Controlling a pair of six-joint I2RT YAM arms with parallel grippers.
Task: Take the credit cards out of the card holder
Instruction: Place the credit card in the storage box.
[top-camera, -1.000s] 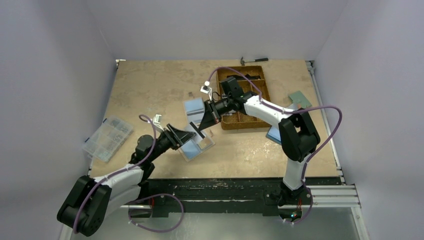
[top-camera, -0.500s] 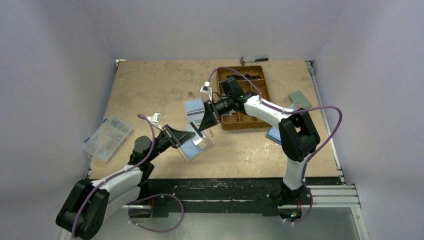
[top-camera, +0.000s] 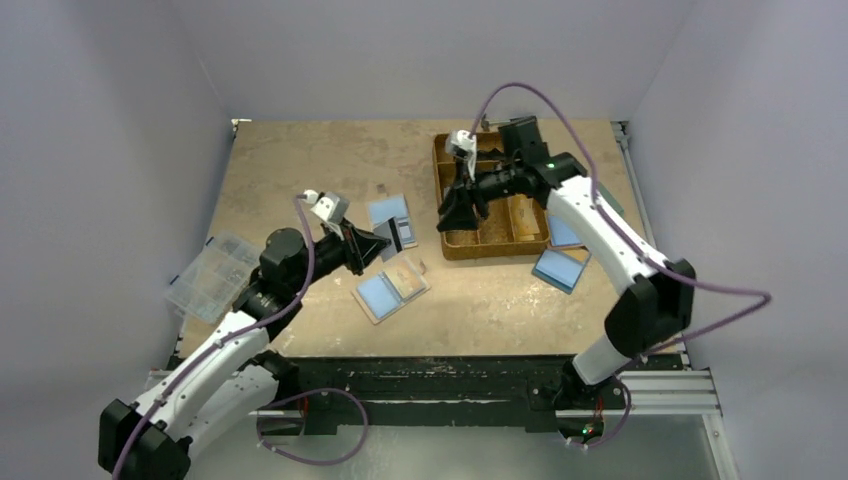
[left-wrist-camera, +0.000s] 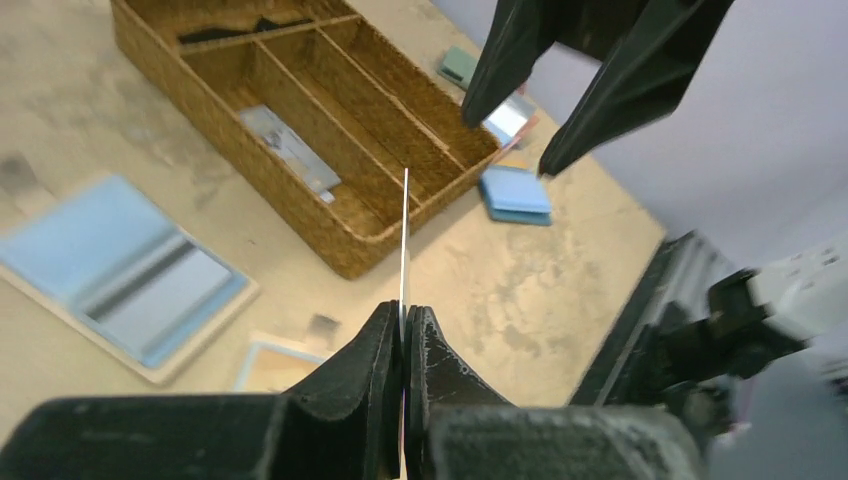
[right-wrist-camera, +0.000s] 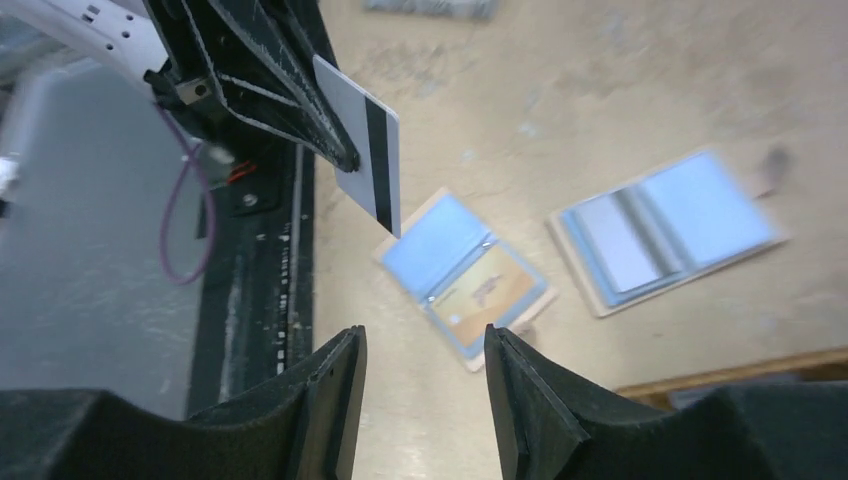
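Note:
My left gripper (top-camera: 388, 243) is shut on a credit card (top-camera: 402, 236), a pale card with a black stripe (right-wrist-camera: 368, 168), held in the air on edge. In the left wrist view the card (left-wrist-camera: 405, 235) shows edge-on between my pressed fingertips (left-wrist-camera: 404, 322). Below it the tan card holder (top-camera: 392, 291) lies open on the table, one pocket light blue and the other showing an orange-tan card (right-wrist-camera: 465, 277). My right gripper (top-camera: 452, 212) hangs open and empty over the brown tray's near end, well clear of the holder (right-wrist-camera: 425, 352).
A second open holder (top-camera: 390, 212) lies just behind the held card. The brown compartment tray (top-camera: 490, 250) stands at the back right, with more blue holders (top-camera: 560, 268) beside it. A clear organiser box (top-camera: 213, 277) sits at the left edge and a hammer (top-camera: 505, 121) at the back.
My left gripper shut on the card and lifted it up and back, away from the holder. My right gripper opened, let go and drew back over the tray.

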